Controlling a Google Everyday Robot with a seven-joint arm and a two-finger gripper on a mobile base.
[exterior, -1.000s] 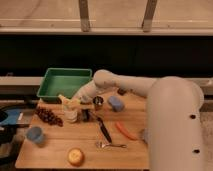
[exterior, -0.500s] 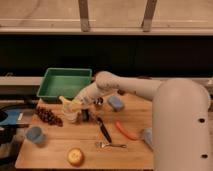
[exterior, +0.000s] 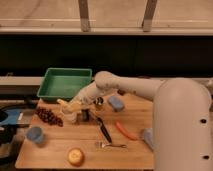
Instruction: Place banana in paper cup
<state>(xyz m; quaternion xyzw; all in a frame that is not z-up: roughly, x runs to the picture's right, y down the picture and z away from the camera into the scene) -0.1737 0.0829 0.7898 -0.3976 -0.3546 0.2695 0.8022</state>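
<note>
The pale yellow banana (exterior: 68,106) sits against the cream-white paper cup (exterior: 70,117), with the gripper (exterior: 80,106) at the end of the off-white arm just to their right, over a light tan wooden table (exterior: 55,152). At the far left lies a bright green tray (exterior: 65,82), with a dark reddish-purple bunch of grapes (exterior: 48,116) nearer and a blue cup (exterior: 34,134) at the near left edge. A flat blue sponge lies right of a small shiny silver metal cup (exterior: 99,103), a black-handled utensil (exterior: 104,131) and an orange carrot-like stick (exterior: 126,131) lie toward the right, a silver fork (exterior: 111,145) rests nearer, and a round yellow-orange fruit (exterior: 76,157) sits at the near edge.
</note>
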